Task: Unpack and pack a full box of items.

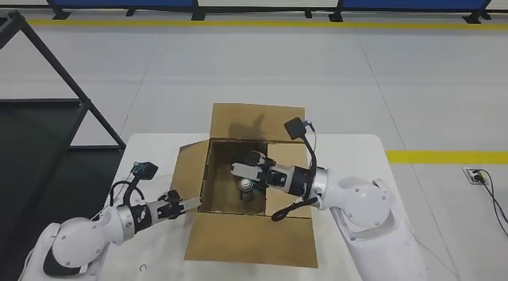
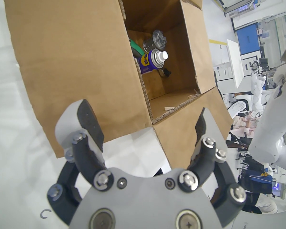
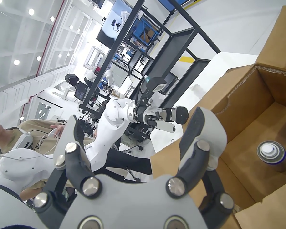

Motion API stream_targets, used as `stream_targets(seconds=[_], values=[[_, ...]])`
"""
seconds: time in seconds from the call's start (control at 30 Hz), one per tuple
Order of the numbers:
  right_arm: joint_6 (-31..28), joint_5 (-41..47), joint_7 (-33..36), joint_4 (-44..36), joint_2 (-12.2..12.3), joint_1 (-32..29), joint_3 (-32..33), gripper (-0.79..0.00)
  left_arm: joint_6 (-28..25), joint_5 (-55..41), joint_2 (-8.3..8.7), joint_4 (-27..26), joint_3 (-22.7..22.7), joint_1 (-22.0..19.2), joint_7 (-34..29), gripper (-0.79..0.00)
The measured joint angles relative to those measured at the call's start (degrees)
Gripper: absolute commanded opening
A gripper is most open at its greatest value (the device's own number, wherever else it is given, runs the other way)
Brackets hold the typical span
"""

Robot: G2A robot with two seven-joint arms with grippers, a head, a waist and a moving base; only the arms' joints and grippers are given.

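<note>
Two arms: both are at an open cardboard box (image 1: pixel 250 241) on the white table (image 1: pixel 357 150), at lower centre of the top view.
Container: the flaps are folded outward and the mouth faces up.
Inside: a blue spray can (image 2: pixel 150 61) with a white nozzle stands upright in the box. A silver metal part (image 2: pixel 155 42), a green item (image 2: pixel 136 48) and a small black piece (image 2: pixel 166 72) lie close by it.
Right side: the right gripper (image 3: pixel 137 125) hangs over the box mouth at centre frame, above the can. Its fingers are spread wide with nothing between them.
Left side: the left gripper (image 2: pixel 144 117) sits outside the box, left of centre, just beside the left flap. Its fingers are parted and empty.
</note>
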Motion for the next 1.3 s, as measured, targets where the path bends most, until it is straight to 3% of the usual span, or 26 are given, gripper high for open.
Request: stream_targets(seconds=[0.23,0.63,0.93,1.13,1.3], values=[[0.05,0.19,-0.73,-0.40,0.39,-0.31,-0.55,0.000,-0.65,-1.64,0.38,-0.19,0.12,0.17,-0.42,0.000],[-0.55,0.94,-0.47,-1.65,1.34,-0.72,0.17,0.000,0.49,-9.01,1.46,-4.28,-3.84,-1.45,-2.66,0.000],[-4.29,4.16,2.47,-6.45,3.01,-5.86,5.58,0.000,6.35,-13.88,1.40,-5.45,1.41,-8.27,-4.30,0.000],[-4.43,5.72,4.88,-9.57,4.26,-9.55,9.80,0.000,9.57,-12.83,0.75,-4.97,9.47,-14.03,-3.63,0.000],[-3.77,5.59,5.22,-9.72,4.37,-9.72,10.03,0.000,9.71,-12.72,0.72,-4.85,9.83,-14.19,-3.57,0.000]])
